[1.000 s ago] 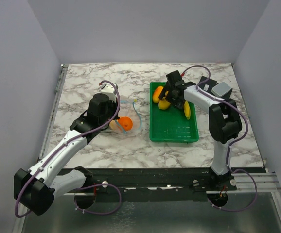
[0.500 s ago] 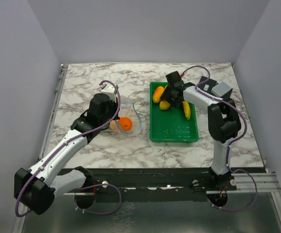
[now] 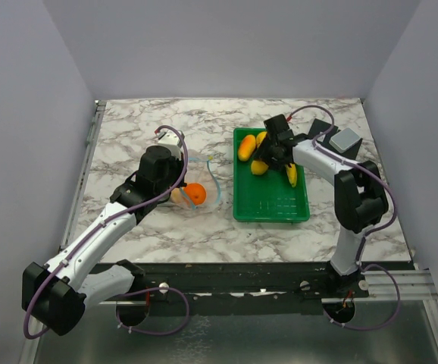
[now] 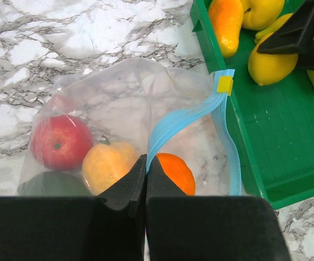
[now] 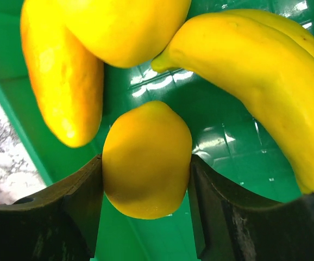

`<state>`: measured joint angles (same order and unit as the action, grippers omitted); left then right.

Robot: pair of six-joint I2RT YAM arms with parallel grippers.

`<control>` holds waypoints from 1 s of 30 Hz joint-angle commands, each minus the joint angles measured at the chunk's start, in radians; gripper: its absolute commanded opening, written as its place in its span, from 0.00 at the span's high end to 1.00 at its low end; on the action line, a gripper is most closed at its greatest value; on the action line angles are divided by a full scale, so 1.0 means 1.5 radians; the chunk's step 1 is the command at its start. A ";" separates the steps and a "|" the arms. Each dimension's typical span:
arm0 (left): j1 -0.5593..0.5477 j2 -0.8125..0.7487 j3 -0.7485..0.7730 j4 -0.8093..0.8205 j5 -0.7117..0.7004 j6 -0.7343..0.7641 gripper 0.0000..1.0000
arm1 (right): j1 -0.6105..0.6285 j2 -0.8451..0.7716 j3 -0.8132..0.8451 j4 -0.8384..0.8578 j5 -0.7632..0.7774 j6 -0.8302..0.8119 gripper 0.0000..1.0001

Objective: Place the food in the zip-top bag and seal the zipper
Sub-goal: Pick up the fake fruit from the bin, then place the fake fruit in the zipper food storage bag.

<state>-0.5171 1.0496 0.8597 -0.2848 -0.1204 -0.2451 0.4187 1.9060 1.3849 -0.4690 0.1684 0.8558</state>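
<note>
The clear zip-top bag lies on the marble left of the green tray; it also shows in the top view. Inside it are a red apple, a yellow-orange fruit, an orange one and a dark green one. My left gripper is shut on the light blue zipper at the bag's mouth. My right gripper is shut on a yellow lemon-like fruit in the tray, seen from above at the tray's far end.
The green tray holds a banana, an orange-yellow elongated fruit and another yellow fruit close around the held one. The tray's left wall stands beside the bag's mouth.
The right arm has shifted slightly to the right over the tray's far end, with its gripper around the yellow fruit. The left arm and the bag have not moved.
</note>
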 commanded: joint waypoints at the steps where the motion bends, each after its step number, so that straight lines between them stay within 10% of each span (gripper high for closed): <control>1: 0.001 -0.003 -0.002 0.012 -0.002 0.004 1.00 | -0.003 -0.074 -0.033 0.029 -0.032 -0.032 0.80; 30: 0.001 -0.008 0.000 0.013 -0.004 0.004 1.00 | 0.083 -0.368 -0.183 0.222 -0.367 -0.224 0.83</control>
<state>-0.5171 1.0496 0.8597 -0.2848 -0.1207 -0.2451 0.4976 1.3937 1.1175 -0.1753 -0.3008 0.5705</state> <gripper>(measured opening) 0.005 0.583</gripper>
